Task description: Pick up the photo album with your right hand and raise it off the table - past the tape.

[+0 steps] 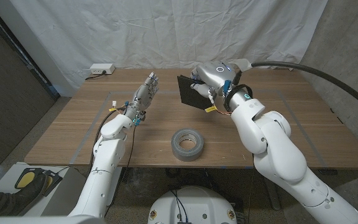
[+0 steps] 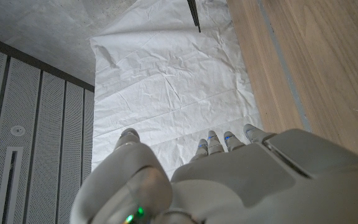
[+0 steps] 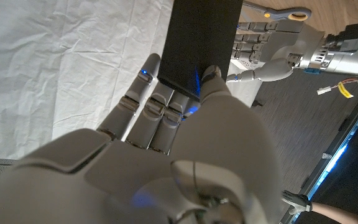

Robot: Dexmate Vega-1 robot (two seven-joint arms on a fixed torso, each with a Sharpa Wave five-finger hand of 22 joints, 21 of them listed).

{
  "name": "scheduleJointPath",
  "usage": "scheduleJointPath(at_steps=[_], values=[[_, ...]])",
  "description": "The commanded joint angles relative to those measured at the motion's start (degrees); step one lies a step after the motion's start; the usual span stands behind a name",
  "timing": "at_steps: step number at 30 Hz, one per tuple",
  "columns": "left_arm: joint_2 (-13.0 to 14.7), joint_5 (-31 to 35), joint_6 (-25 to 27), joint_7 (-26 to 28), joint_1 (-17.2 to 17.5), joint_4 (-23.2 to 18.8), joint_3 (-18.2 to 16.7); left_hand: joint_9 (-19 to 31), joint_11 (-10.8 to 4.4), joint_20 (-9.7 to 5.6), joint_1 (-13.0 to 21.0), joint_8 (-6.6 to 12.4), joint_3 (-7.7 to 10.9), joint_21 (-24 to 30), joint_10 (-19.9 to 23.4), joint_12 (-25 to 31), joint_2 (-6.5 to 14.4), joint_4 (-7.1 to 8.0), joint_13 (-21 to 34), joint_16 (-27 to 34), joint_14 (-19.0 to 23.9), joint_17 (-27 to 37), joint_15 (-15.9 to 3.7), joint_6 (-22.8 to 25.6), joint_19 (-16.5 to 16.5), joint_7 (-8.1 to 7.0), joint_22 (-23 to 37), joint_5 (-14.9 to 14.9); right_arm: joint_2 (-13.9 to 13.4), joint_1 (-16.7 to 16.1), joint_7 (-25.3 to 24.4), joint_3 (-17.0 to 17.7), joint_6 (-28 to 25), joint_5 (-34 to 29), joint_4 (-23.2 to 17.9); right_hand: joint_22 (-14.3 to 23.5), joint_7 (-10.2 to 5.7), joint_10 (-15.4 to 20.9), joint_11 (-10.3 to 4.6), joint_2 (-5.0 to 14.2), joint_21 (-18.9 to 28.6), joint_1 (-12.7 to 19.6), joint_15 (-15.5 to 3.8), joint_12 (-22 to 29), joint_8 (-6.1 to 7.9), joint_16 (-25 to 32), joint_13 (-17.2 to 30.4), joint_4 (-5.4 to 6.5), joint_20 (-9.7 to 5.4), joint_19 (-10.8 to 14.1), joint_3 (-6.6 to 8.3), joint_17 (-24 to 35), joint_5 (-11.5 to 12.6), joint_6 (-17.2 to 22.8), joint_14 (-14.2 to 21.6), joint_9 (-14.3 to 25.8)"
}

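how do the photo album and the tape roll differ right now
The photo album is black, flat and rectangular; the tape roll is grey and ring-shaped. The album is held tilted on edge by the right hand, while the tape lies flat on the wooden table, untouched. The album is toward the table's far side; the tape sits near the front edge. The left hand holds neither.

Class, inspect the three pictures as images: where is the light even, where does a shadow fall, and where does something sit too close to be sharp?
Head view: even, soft light, sharp throughout; the tape roll casts only a faint shadow. Right wrist view: the right hand looms soft, the photo album reads flat black. Left wrist view: the left hand is close, slightly blurred.
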Motion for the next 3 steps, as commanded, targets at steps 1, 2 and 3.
scheduleJointPath(at_steps=[1, 2, 3], values=[[-0.2, -0.2, -0.1, 0.2, 0.3, 0.1, -0.1, 0.2, 0.21, -3.85, 0.7, 0.23, -0.14, 0.2, 0.1, 0.3, 0.0, -0.22, 0.3, 0.2, -0.1, 0.2, -0.15, 0.0, -0.6, 0.19, 0.2, -0.3, 0.7, 0.3, 0.3, 0.4, 0.0, -0.1, -0.2, 0.2, -3.56, 0.8, -0.38, 3.21, 0.6, 3.3, -1.39, -0.1, 0.20, 0.2, 0.3, 0.22, -6.75, -0.3, -0.09, 0.3, 0.2, 4.2, 0.1, 0.3], [-0.2, -0.3, -0.3, 0.0, 0.2, 0.3, -0.1, 0.2, 0.19, -3.84, 0.7, 0.24, -0.14, 0.2, 0.1, 0.3, 0.0, -0.22, 0.3, 0.2, 0.0, 0.2, -0.14, 0.1, -0.6, 0.18, 0.2, -0.3, 0.8, 0.3, 0.3, 0.4, 0.0, 0.1, -0.2, 0.2, -3.58, 0.8, -0.41, 3.22, 0.6, 3.3, -1.39, -0.1, 0.17, 0.2, 0.3, 0.23, -6.77, -0.3, -0.09, 0.3, 0.2, 4.1, 0.1, 0.3], [-0.2, -0.3, -0.3, 0.0, 0.3, 0.2, -0.1, 0.2, 0.16, -3.81, 0.7, 0.25, -0.14, 0.2, 0.2, 0.4, 0.0, -0.22, 0.3, 0.3, 0.0, 0.2, -0.11, 0.1, -0.6, 0.17, 0.2, -0.3, 1.0, 0.4, 0.4, 0.3, -0.1, 0.1, -0.1, 0.2, -3.62, 0.8, -0.46, 3.23, 0.6, 3.3, -1.39, -0.1, 0.15, 0.2, 0.3, 0.23, -6.76, -0.3, -0.09, 0.3, 0.2, 4.1, 0.1, 0.3]])
